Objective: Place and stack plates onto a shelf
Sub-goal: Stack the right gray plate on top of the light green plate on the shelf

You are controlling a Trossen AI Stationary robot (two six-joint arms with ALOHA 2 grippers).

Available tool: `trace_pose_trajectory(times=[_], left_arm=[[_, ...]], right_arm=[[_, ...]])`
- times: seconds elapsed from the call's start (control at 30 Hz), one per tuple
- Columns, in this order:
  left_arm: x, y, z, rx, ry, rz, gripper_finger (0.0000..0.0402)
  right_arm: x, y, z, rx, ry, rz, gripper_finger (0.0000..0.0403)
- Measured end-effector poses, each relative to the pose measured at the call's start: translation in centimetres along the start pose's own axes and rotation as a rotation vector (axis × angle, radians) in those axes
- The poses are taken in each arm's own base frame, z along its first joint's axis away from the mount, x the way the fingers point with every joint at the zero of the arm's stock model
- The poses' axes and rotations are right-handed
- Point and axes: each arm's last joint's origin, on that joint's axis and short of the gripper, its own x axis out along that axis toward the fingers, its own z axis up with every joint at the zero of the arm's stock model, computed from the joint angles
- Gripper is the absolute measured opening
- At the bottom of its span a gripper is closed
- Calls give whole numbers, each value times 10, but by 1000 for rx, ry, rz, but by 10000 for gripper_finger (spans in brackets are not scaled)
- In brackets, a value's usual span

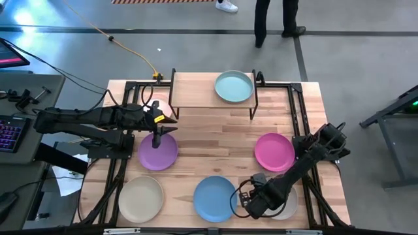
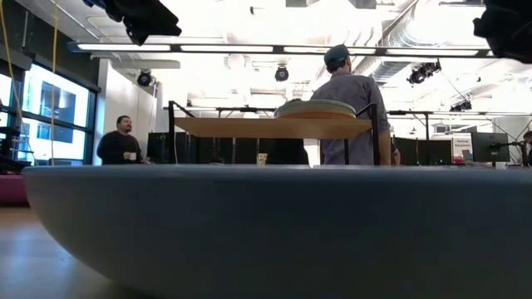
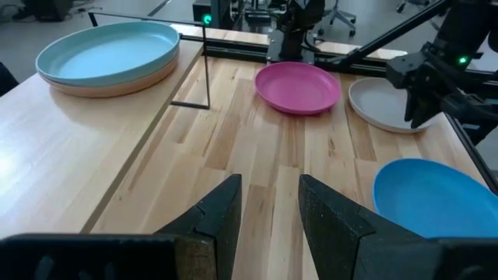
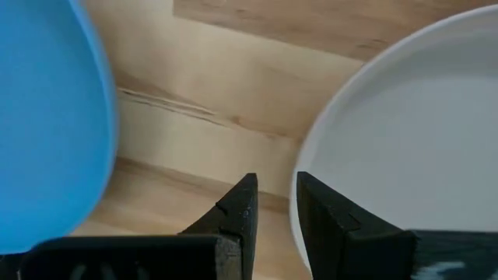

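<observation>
A teal plate (image 1: 234, 87) lies on a beige plate (image 3: 117, 84) at the right end of the shelf (image 1: 196, 91). On the table lie a purple plate (image 1: 158, 153), a magenta plate (image 1: 274, 151), a blue plate (image 1: 214, 198), a beige plate (image 1: 140, 199) and a pale plate (image 4: 412, 124). My right gripper (image 4: 272, 206) is open and points down at the pale plate's edge nearest the blue plate. One finger is over the plate, the other outside its rim. My left gripper (image 3: 268, 206) waits open above the purple plate. My right gripper stands astride the pale plate's rim (image 4: 299, 183) on the side toward the blue plate, coming from above. I cannot tell whether its fingers touch the rim. The plate lies flat on the table.
A pale pink plate (image 1: 163, 108) shows partly under the left arm beside the shelf's left legs. The shelf's left half (image 1: 189, 88) is bare wood. People stand in the room beyond the table's far edge.
</observation>
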Motion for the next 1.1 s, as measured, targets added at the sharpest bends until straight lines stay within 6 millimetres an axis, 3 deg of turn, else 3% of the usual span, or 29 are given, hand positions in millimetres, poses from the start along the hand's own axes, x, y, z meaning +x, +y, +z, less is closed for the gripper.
trace_pose_trajectory(times=[0.43, 1.1], left_arm=[[0, 0, 0, 7, 4, 0, 120], [0, 0, -1, 10, 6, 0, 120]], right_arm=[[8, -4, 2, 26, -13, -13, 71], [38, -2, -3, 77, 39, -110, 65]])
